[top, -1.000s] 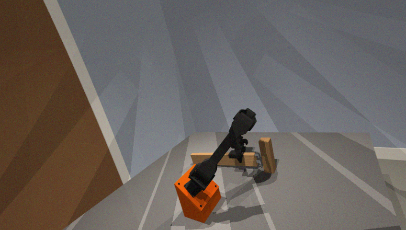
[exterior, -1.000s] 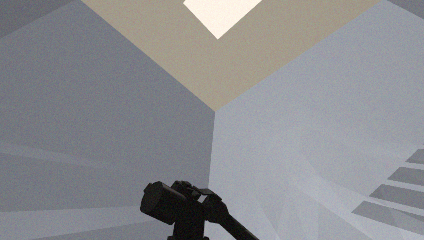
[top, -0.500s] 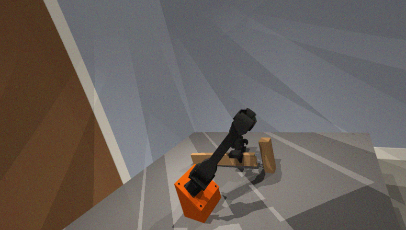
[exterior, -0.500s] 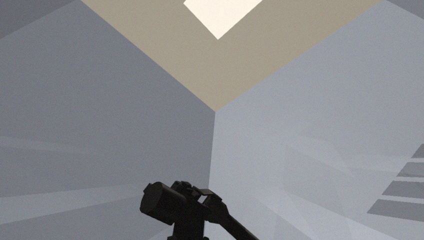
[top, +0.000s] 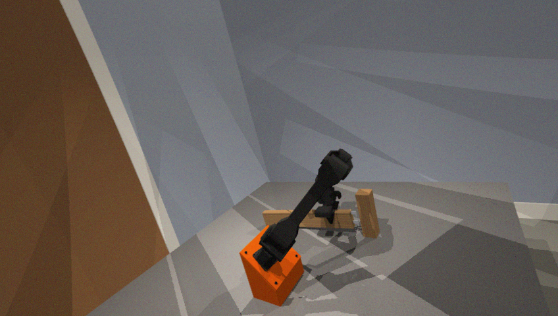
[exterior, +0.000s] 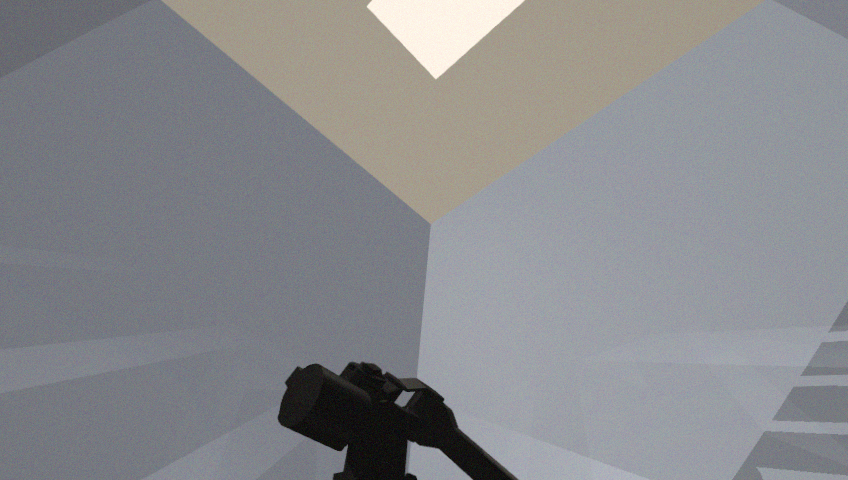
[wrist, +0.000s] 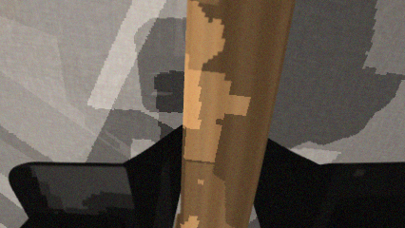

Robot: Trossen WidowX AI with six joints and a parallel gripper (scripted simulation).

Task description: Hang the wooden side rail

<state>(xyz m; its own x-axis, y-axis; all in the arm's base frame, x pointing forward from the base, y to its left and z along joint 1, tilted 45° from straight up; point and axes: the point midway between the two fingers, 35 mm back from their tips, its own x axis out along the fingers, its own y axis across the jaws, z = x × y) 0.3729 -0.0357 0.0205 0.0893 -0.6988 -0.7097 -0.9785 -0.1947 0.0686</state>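
Note:
The wooden side rail (top: 344, 220) (wrist: 238, 95) lies lengthwise in the top view, its left part partly behind the arm. My gripper (top: 330, 219) (wrist: 213, 131) is shut on the rail, nearer its hook end, with one finger on each side. The steel hooks (top: 355, 218) stick out of the rail's right end, close to the headboard post (top: 367, 215), which stands upright. The slot and its pins are hidden, and I cannot tell whether the hooks touch the post. How high the hook end sits above the table is also unclear.
The orange base block (top: 266, 289) of the arm stands in front, left of the post. The arm (top: 309, 201) (exterior: 380, 437) reaches up from it and over the rail. The grey patterned table (top: 442, 289) carries strong shadows. The exterior view shows mostly walls and ceiling.

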